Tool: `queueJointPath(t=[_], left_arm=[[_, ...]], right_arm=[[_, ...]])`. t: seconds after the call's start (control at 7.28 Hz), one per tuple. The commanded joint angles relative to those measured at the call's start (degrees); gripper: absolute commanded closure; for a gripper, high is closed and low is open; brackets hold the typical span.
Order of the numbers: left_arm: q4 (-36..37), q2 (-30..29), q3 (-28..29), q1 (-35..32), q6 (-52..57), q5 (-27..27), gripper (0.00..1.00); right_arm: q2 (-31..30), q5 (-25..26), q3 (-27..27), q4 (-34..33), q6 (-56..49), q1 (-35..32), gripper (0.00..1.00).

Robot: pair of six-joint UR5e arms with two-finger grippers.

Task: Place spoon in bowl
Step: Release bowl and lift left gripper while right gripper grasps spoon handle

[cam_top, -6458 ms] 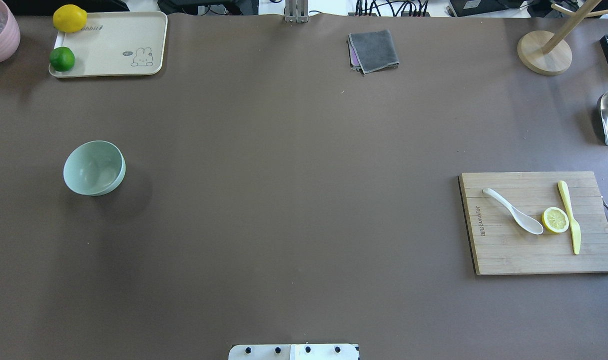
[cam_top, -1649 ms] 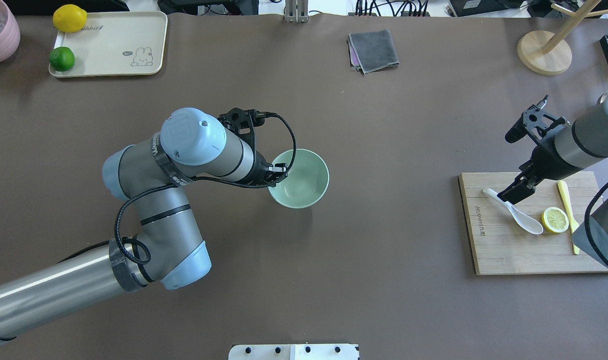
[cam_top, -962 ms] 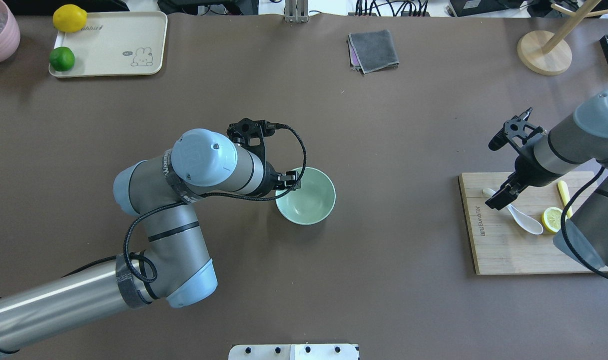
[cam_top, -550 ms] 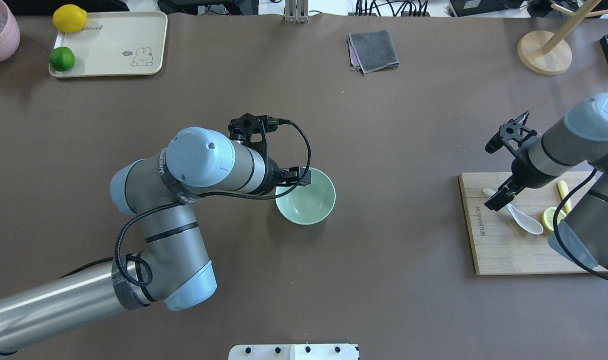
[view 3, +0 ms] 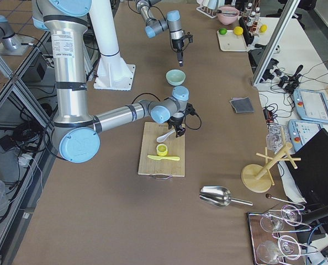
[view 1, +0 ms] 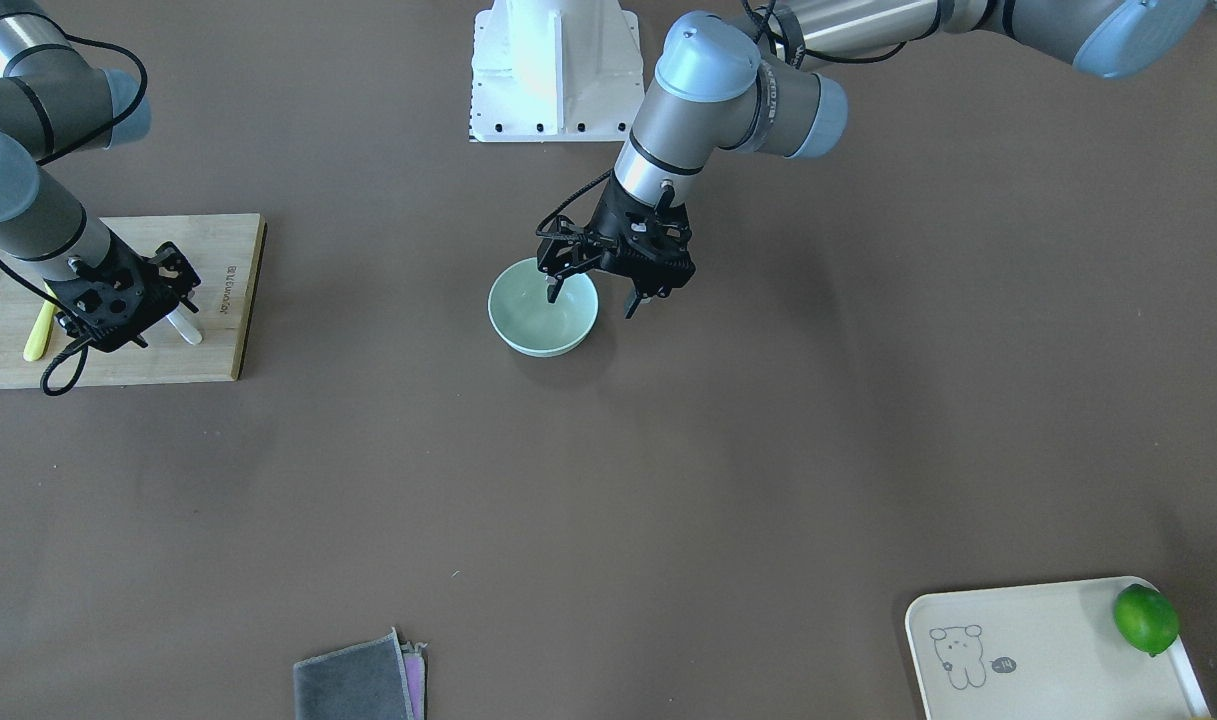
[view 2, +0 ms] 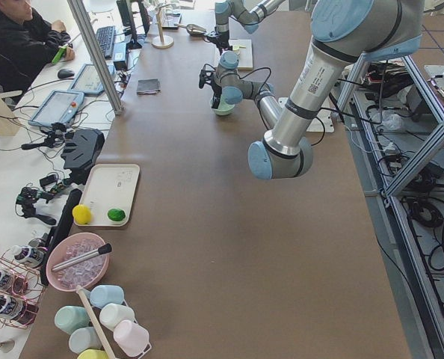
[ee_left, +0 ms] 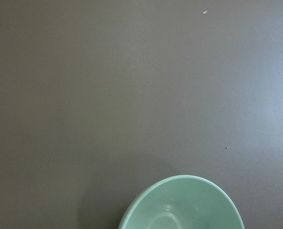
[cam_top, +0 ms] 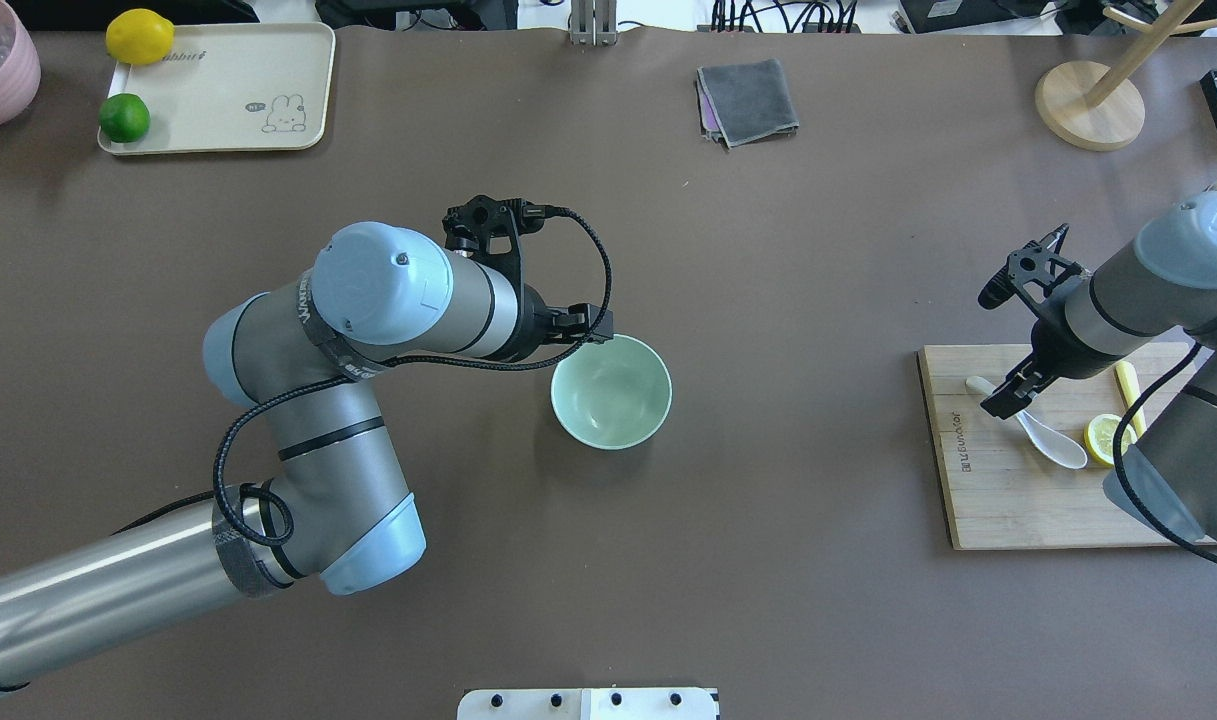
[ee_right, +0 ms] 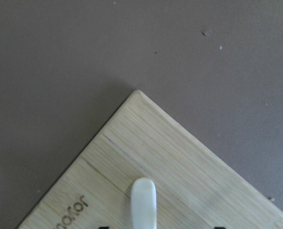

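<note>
The pale mint-green bowl (cam_top: pixel 611 392) stands upright and empty at mid-table; it also shows in the front view (view 1: pixel 543 320) and the left wrist view (ee_left: pixel 179 207). My left gripper (view 1: pixel 590 303) is open and empty, just above the bowl's rim on its left side. The white soup spoon (cam_top: pixel 1053 443) lies on the wooden cutting board (cam_top: pixel 1008 500). My right gripper (cam_top: pixel 1003 400) is open and low over the spoon's handle. In the right wrist view the handle tip (ee_right: pixel 144 202) lies between the two spread fingertips.
A lemon slice (cam_top: pixel 1098 440) and a yellow plastic knife (cam_top: pixel 1126 378) lie on the board beside the spoon. A cream tray (cam_top: pixel 228 90) with a lemon and a lime is far left. A grey cloth (cam_top: pixel 746 100) and a wooden stand (cam_top: pixel 1088 105) are at the back.
My left gripper brought the bowl from the left to mid-table, let go of its rim and drew back. My right gripper came down over the spoon's handle.
</note>
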State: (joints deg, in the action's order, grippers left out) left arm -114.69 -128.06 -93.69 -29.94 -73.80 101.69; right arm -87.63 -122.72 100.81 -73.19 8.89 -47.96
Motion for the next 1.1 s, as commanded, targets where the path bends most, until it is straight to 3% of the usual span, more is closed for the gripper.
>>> queueJointPath(t=[0.0,0.14,0.27,0.41,0.55,0.69,0.96], left_arm=[[0.0,0.0,0.1,-0.2,0.1,0.0,0.03],[0.0,0.0,0.0,-0.2,0.1,0.0,0.03],[0.0,0.1,0.0,-0.4,0.1,0.1,0.03],[0.0,0.1,0.0,-0.6,0.2,0.1,0.03],[0.1,0.1,0.0,-0.8,0.3,0.1,0.03],[0.1,0.2,-0.1,-1.9,2.0,0.3,0.03],[0.6,1.5,-0.6,-8.2,10.3,7.1,0.03]], right_arm=[[-0.2,2.0,0.1,0.0,0.2,1.1,0.44],[-0.1,2.1,0.3,0.0,1.4,1.2,0.44],[-0.2,2.0,1.1,0.0,2.0,1.3,0.57],[-0.2,2.0,1.1,-0.1,2.0,1.3,0.94],[-0.2,1.8,1.6,-0.1,1.8,1.2,1.00],[-0.1,1.6,1.8,0.0,1.8,1.2,1.00],[0.1,-0.2,4.7,-1.3,1.9,0.2,1.00]])
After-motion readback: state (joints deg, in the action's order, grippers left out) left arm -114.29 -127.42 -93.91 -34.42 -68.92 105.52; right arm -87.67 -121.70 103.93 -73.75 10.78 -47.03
